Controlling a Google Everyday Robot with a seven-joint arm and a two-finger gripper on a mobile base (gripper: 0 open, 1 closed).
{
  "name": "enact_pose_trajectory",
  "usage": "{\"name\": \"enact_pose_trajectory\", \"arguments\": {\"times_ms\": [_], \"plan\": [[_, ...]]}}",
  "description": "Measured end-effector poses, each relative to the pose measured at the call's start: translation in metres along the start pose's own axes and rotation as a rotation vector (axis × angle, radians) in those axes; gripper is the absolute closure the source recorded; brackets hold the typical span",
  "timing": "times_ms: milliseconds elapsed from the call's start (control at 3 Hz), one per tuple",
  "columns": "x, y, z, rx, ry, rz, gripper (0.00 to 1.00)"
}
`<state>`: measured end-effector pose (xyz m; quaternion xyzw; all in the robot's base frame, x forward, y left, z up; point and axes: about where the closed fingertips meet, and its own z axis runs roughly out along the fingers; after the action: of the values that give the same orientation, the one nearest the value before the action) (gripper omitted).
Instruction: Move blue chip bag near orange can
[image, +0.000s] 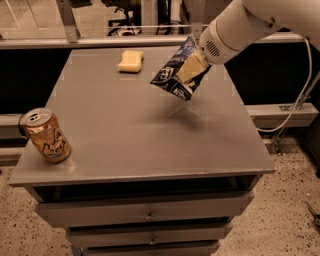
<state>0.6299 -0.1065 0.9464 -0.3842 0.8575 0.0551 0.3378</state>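
- We find the gripper (191, 67) upper right of centre, clasping the blue chip bag (170, 77) above the table (150, 135).
- The orange can (46, 136) stands lower left, at the table's front corner.
- A sponge (130, 61) lies upper centre, left of the bag.
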Motion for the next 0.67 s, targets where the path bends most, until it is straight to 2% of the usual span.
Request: {"name": "enact_pose_trajectory", "arguments": {"times_ms": [667], "plan": [[-0.0067, 0.0059, 0.0044, -0.018, -0.018, -0.017, 1.0]]}}
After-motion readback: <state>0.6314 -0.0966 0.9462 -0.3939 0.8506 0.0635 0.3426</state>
